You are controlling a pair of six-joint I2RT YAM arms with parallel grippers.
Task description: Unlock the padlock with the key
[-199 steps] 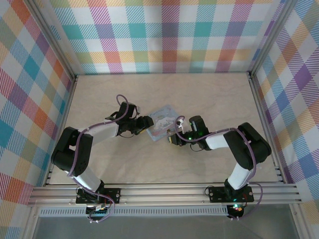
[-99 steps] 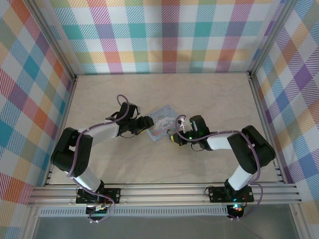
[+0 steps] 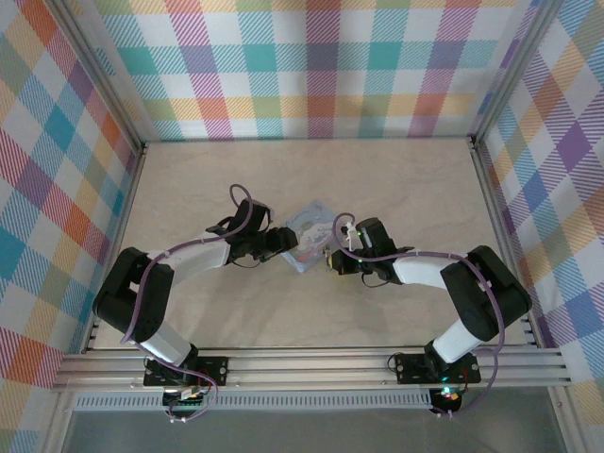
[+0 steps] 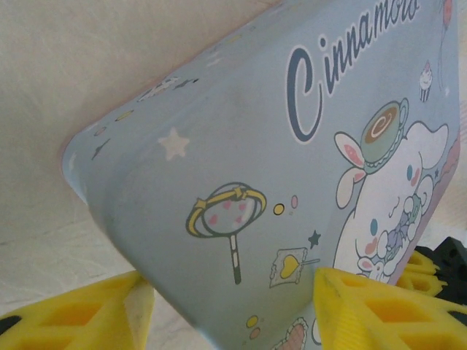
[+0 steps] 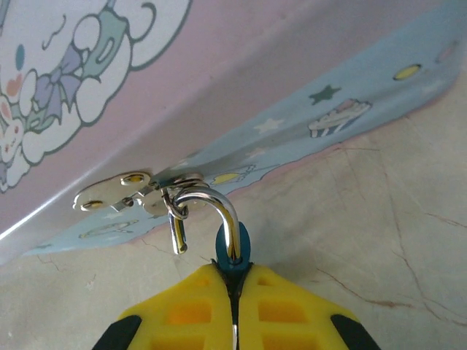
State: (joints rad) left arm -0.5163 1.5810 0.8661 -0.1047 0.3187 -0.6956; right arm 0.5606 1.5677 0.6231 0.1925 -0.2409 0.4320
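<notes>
At tin edge, fingers pinching padlock, tabletop beyond

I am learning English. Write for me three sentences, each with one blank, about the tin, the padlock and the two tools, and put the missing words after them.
1. The pale blue rectangular tin with a cartoon picture is gripped between the left tool's ____ fingers.
2. The right tool is shut on the tiny padlock, whose body is ____ in colour.
3. The padlock's silvery shackle hooks through the metal clasp on the side of the ____.
Missing words: yellow; blue; tin.
</notes>
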